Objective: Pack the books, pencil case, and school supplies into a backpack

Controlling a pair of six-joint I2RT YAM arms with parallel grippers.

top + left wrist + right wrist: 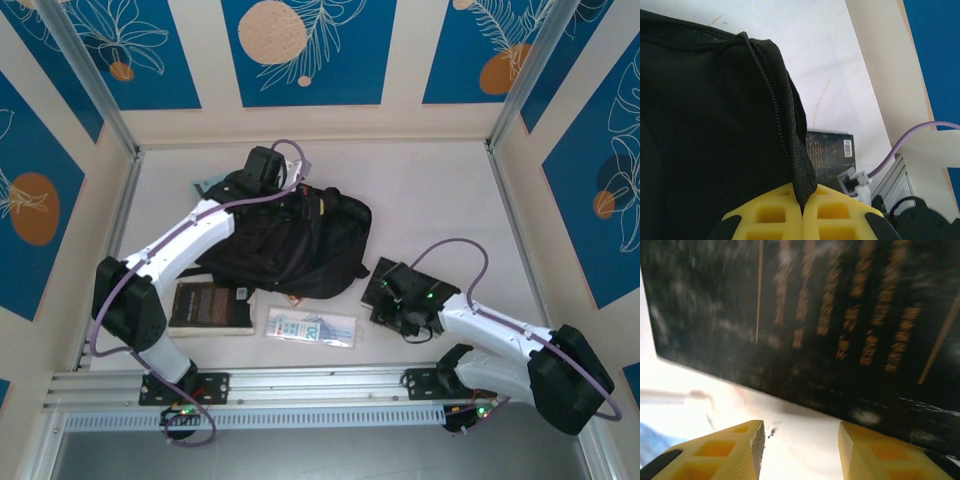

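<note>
The backpack (pixel 290 245) lies slumped in the middle of the desk (pixel 440 200), a white surface with faint marble-like veins. Cream walls (pixel 400 120) carrying blue panels with orange discs and pale leaf drawings enclose the desk on three sides. A ribbed metal rail (pixel 320 385) runs along the near edge.

The left pincer (pixel 802 207) is clenched on a fold of the backpack's black fabric beside the zipper, at the bag's far edge, right of its middle. The right pincer (pixel 800 440) stands released, with its yellow jaws apart and only bare desk between them. It sits just short of the black book with gold pattern (pixel 840 315).

Just near of the bag lie the brown-black book (pixel 210 305) and, to its right, the pencil case (pixel 312 326).

From above, the right arm's wrist covers most of the gold-patterned book. The right wrist view is blurred, so the gold marks cannot be read, and a pale blue smear at its lower left corner cannot be identified. A small light item (pixel 204 184) peeks out at the bag's far left corner, too hidden to name. The left wrist view cuts off the gold-patterned book's lower part behind the bag and a grey clip.
</note>
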